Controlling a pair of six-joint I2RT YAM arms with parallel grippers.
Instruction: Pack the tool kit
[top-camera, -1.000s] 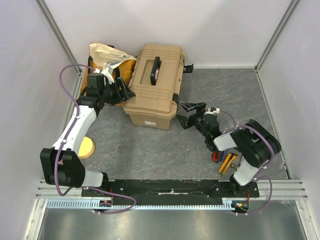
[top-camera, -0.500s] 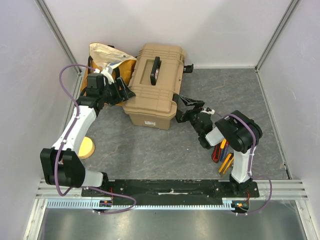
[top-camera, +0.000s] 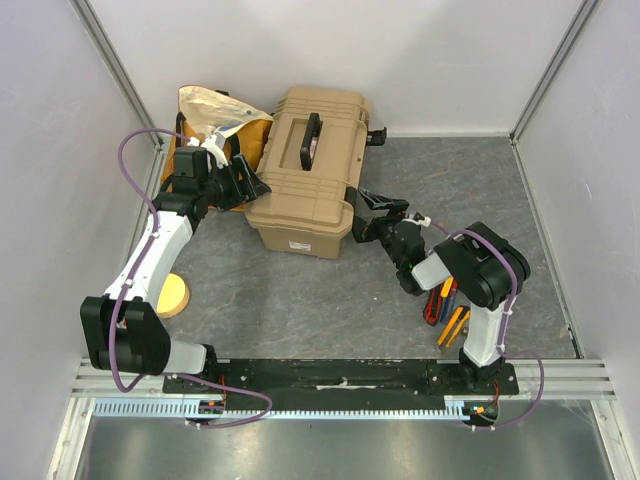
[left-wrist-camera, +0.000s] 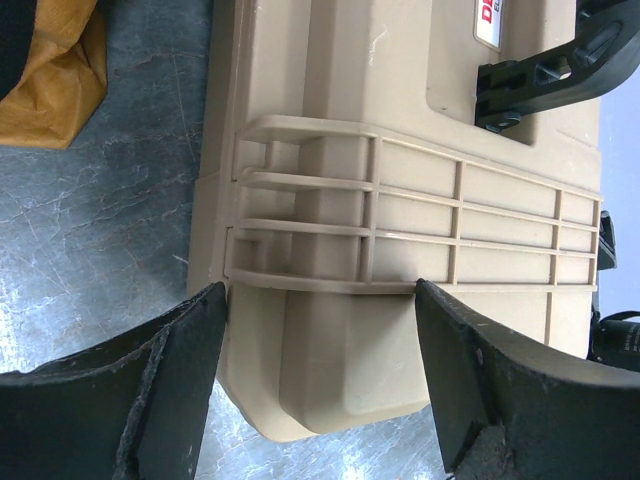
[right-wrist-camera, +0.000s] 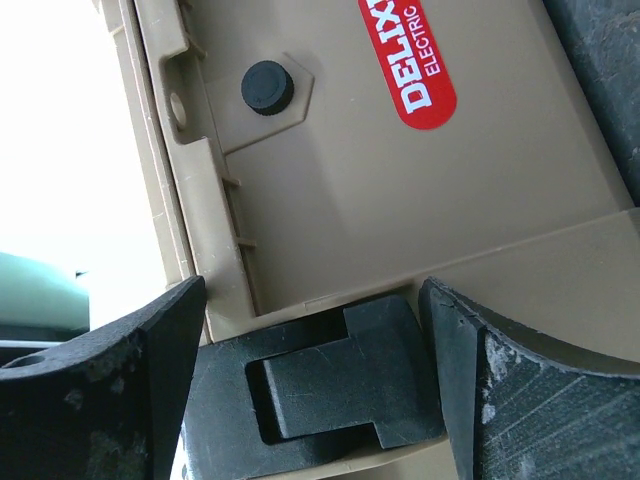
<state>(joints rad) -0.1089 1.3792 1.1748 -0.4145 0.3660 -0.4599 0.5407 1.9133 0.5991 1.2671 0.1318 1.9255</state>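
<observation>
the tool kit (top-camera: 308, 170) is being faced at its side: its black latch (right-wrist-camera: 330, 385) is being straddled by the wide-spread right fingers (right-wrist-camera: 530, 400); the left fingers (left-wrist-camera: 120, 390) are being held wide too.

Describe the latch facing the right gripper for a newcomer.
Find the big tan toolbox at the back of the table. On its end nearest the right arm sits a black latch, broad and rectangular, unlike the small round black stud nearby.

This looks like a robotics lab test cell. Plain white panel walls (top-camera: 400, 50) in aluminium-profile posts (top-camera: 550, 68) enclose a grey stone-patterned counter (top-camera: 300, 300). A left robot arm (top-camera: 150, 255) and a right robot arm (top-camera: 490, 290) are bolted by a slotted aluminium rail (top-camera: 565, 380) at the near edge.
</observation>
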